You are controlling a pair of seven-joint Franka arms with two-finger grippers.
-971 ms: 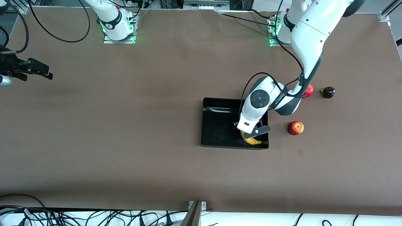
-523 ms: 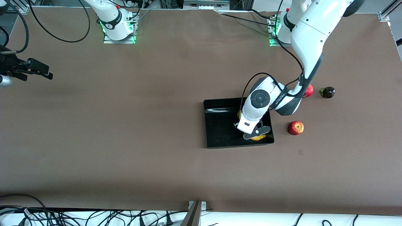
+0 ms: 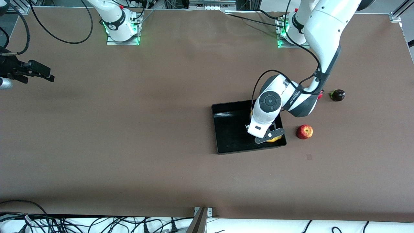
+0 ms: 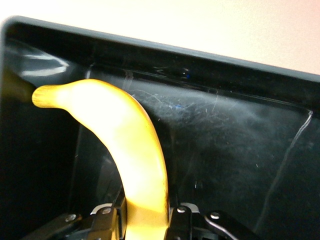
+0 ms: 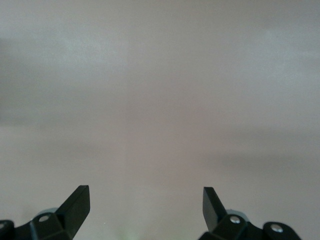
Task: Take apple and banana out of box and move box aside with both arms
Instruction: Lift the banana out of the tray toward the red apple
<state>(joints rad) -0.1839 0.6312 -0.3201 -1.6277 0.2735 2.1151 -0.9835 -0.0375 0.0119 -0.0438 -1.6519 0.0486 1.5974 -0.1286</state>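
Note:
The black box (image 3: 217,129) lies on the brown table toward the left arm's end. My left gripper (image 3: 270,137) is raised above its floor, at the corner nearest the apple, and is shut on the yellow banana (image 3: 275,139). In the left wrist view the banana (image 4: 135,145) curves away from my left gripper (image 4: 145,222) toward the box wall (image 4: 225,65). The red-and-yellow apple (image 3: 304,131) sits on the table beside the box. My right gripper (image 3: 43,73) waits open and empty over the right arm's end of the table; its wrist view shows my right gripper (image 5: 145,195) over bare table.
A red fruit (image 3: 320,94), mostly hidden by the left arm, and a dark purple fruit (image 3: 338,94) lie farther from the front camera than the apple. Cables run along the table's near edge (image 3: 97,223).
The box has slid and turned toward the left arm's end, and my left gripper has lifted the banana off its floor. The right arm has not moved.

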